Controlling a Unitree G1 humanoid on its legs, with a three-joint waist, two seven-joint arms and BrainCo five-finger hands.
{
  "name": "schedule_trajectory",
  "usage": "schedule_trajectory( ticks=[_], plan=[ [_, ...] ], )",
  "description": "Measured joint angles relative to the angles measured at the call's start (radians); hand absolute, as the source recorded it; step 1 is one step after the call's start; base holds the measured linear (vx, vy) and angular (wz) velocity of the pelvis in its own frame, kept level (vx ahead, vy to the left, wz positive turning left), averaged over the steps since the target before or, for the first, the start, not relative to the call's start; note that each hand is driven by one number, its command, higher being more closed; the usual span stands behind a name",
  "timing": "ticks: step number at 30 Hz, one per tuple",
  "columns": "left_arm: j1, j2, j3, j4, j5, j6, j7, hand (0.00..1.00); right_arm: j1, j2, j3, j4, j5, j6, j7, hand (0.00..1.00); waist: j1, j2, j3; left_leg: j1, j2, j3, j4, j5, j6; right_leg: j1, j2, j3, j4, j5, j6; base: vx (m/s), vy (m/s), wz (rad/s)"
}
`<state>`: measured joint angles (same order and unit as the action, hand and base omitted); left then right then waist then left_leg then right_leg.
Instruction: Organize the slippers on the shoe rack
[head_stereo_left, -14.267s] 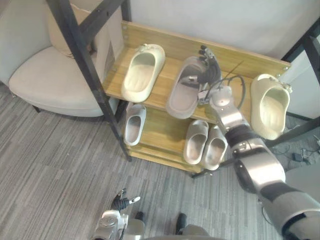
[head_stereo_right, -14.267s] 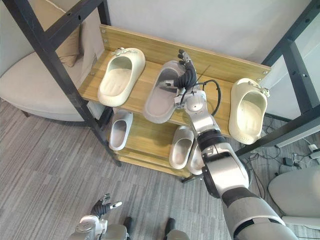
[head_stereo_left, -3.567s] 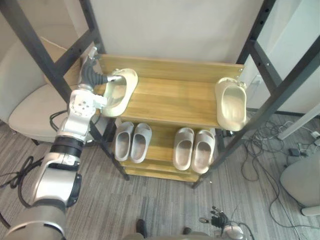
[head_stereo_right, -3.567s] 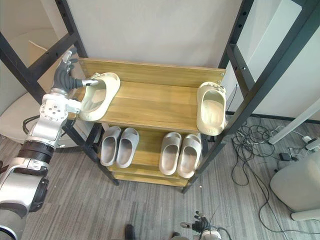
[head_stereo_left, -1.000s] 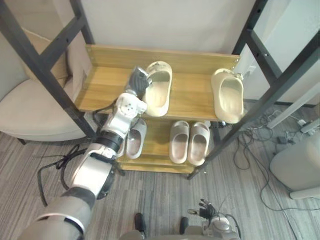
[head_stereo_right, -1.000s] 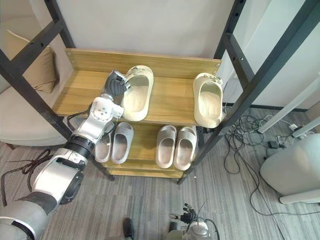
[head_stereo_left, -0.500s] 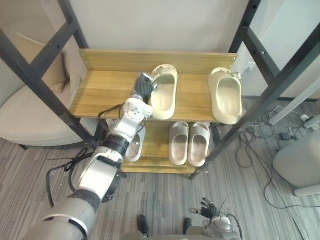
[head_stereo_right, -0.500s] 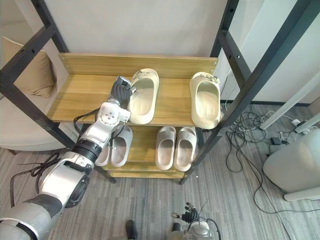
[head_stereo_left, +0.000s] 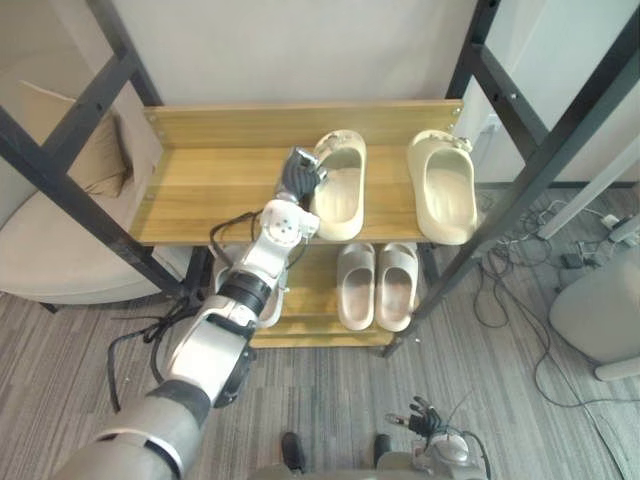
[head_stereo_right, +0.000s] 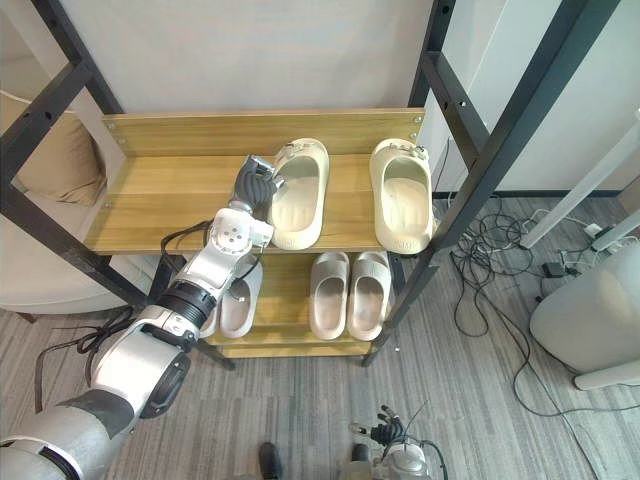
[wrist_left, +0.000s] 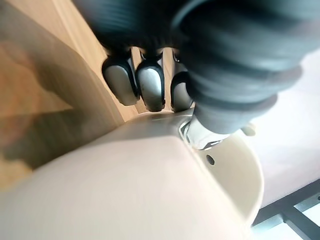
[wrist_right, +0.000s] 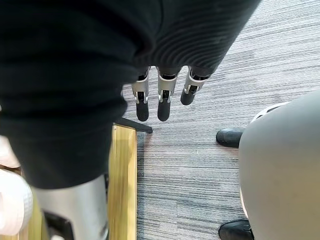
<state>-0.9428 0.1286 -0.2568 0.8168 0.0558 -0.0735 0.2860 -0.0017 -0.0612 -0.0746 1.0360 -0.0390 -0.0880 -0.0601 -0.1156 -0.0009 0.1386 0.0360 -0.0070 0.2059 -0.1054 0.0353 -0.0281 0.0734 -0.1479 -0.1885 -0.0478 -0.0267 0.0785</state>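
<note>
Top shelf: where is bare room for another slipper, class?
Bare board on the top shelf runs from its left end to the left hand. The right half is crowded: the held slipper and the second cream slipper, a narrow gap between.

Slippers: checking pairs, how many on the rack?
6: top shelf, cream slipper in left hand, second cream slipper; lower shelf, grey pair, lone slipper by the arm, which may hide another.

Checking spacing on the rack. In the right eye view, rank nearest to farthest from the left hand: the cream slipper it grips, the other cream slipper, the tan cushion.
1. Gripped cream slipper: middle of the top shelf, held by the left hand.
2. Other cream slipper: right end of the top shelf.
3. Tan cushion: far left, beyond the shelf's end.
</note>
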Motion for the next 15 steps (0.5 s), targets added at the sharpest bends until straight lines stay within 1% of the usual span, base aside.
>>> schedule_trajectory(
  ticks=[8, 12, 15],
  plan=[
    [0.0, -0.027, -0.012, 0.0, 0.0, 0.0, 0.015, 1.0, 0.001, 0.0, 0.0, -0.001, 0.0, -0.001, 0.0, 0.0, 0.0, 0.0, 0.0, 0.0, -0.001, -0.006, 0.0, 0.0, 0.0, 0.004, -0.001, -0.006, -0.001, 0.0, 0.0, 0.0, 0.0, 0.01],
    [0.0, -0.036, -0.051, -0.011, -0.002, 0.0, 0.012, 1.0, 0.001, 0.0, 0.0, -0.002, 0.001, -0.001, 0.0, 0.0, -0.003, 0.001, -0.001, 0.0, -0.002, -0.009, 0.0, 0.0, 0.0, 0.008, -0.001, -0.009, -0.005, 0.0, 0.0, 0.0, 0.0, 0.01],
    [0.0, -0.061, -0.08, -0.024, -0.02, -0.001, 0.002, 1.0, 0.001, 0.0, 0.0, -0.006, 0.001, -0.001, 0.001, 0.0, -0.011, 0.002, -0.001, 0.001, -0.003, -0.011, 0.001, 0.0, 0.0, 0.014, -0.001, -0.015, -0.011, 0.001, 0.001, 0.0, -0.002, 0.03]
  ],
)
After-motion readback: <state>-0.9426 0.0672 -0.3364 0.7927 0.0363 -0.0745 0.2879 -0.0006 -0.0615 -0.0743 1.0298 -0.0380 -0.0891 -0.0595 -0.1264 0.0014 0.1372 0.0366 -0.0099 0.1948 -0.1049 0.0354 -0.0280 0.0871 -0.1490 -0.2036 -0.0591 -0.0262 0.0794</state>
